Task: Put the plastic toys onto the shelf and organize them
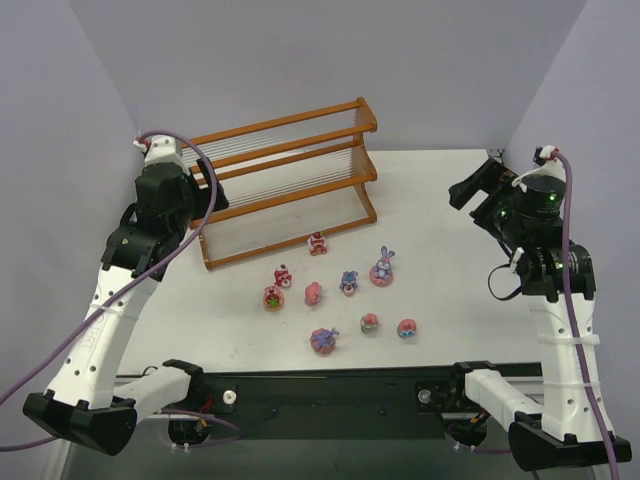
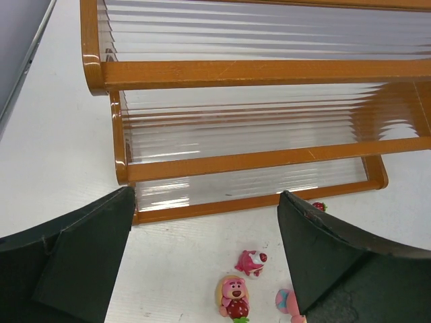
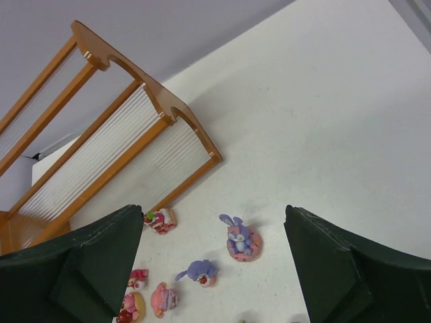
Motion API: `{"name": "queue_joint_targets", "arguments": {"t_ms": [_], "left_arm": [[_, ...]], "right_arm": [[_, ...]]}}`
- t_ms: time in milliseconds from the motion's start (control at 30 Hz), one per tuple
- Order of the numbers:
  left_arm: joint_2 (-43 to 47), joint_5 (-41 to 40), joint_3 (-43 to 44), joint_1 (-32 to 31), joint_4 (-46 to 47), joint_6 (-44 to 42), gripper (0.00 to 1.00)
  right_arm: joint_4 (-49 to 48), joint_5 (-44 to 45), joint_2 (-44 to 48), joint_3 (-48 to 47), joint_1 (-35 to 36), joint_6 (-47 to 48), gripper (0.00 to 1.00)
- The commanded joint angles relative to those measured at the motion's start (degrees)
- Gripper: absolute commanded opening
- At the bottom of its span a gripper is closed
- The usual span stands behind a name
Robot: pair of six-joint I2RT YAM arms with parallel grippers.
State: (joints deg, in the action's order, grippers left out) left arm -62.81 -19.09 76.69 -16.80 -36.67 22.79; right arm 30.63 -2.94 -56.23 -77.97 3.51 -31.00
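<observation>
orange-brown shelf; pink, purple toys

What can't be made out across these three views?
- Top external: the tiny plastic figurines are too small for faces; the left arm covers the orange-brown wooden rack's left end.
- Left wrist: a red toy mostly behind the dark finger.
- Right wrist: red figurine partly behind a finger.

The top camera looks down from behind the near edge. Both wrist cameras, nearer, face the far edge, sharing the shelf and toys.
</observation>
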Motion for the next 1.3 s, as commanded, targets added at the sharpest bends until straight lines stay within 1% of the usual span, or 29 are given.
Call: {"name": "queue_joint_targets", "arguments": {"t_ms": [0,33,67,167,200,300,333,367,400,467,533,567,633,667,800,900,1067,1200,1267], "left_arm": [[-0.1,-3.0,0.8,-1.9,2.0,-2.0,0.97],[-0.2,-3.6,0.7,-2.4,1.8,-2.0,0.97],[-0.2,-6.2,0.7,-3.3,1.5,-1.9,0.97],[0.5,-10.7,-0.3,-5.0,1.9,-1.6,0.97],[0.6,-11.2,-0.5,-5.2,1.8,-1.7,0.98],[0.7,-11.0,-2.1,-6.0,1.7,-3.1,0.97],[1.0,-10.0,-2.6,-6.1,1.8,-4.1,0.97],[1.2,-9.1,-3.6,-6.2,1.9,-5.5,0.97],[1.6,-8.2,-4.3,-6.5,1.9,-5.6,0.97],[1.8,-7.5,-5.5,-6.5,1.9,-5.0,0.97],[2.0,-5.9,-6.1,-6.5,1.9,-4.4,0.97],[2.2,-5.3,-6.3,-6.5,2.1,-3.9,0.97],[2.4,-3.6,-7.2,-6.5,2.5,-3.5,0.97],[2.5,-3.1,-7.4,-6.5,2.6,-2.9,0.97],[2.7,-0.3,-8.6,-6.6,3.7,-2.3,0.97],[2.9,1.8,-9.5,-6.6,4.8,-2.0,0.97],[4.0,4.3,-11.6,-6.5,7.7,-1.0,0.97],[5.8,4.5,-13.2,-6.5,10.0,-0.1,0.97],[6.3,4.1,-13.8,-6.5,10.5,0.2,0.97]], "right_arm": [[3.7,2.2,1.5,2.1,-0.1,-1.9,0.90],[4.3,1.3,1.5,2.5,0.0,-1.3,0.90],[5.6,0.7,1.5,2.7,0.0,-1.0,0.90],[7.2,-2.8,2.1,5.9,0.3,0.0,0.89],[7.3,-5.2,2.6,8.1,0.5,0.8,0.89],[8.1,-5.9,3.9,12.0,3.9,1.1,0.87],[8.4,-4.6,4.3,14.9,5.4,0.9,0.87],[8.5,-3.9,4.6,16.3,9.4,0.9,0.87],[8.4,-2.8,5.2,17.9,11.2,0.6,0.87],[9.4,1.8,5.3,21.8,16.2,-2.6,0.87],[10.9,4.9,4.9,23.8,19.7,-4.7,0.84],[11.6,8.4,4.6,25.5,23.4,-5.5,0.84],[13.0,10.8,4.8,27.0,26.7,-7.3,0.82],[13.1,12.1,5.0,27.7,28.3,-9.9,0.81],[13.1,12.9,5.9,32.9,33.9,-15.7,0.79],[13.0,13.2,5.4,35.3,35.6,-16.6,0.79],[11.9,13.3,3.8,37.9,35.9,-14.4,0.77],[9.4,11.7,2.3,39.5,36.0,-12.3,0.71],[8.0,10.5,1.4,40.6,35.9,-12.2,0.70]]}}
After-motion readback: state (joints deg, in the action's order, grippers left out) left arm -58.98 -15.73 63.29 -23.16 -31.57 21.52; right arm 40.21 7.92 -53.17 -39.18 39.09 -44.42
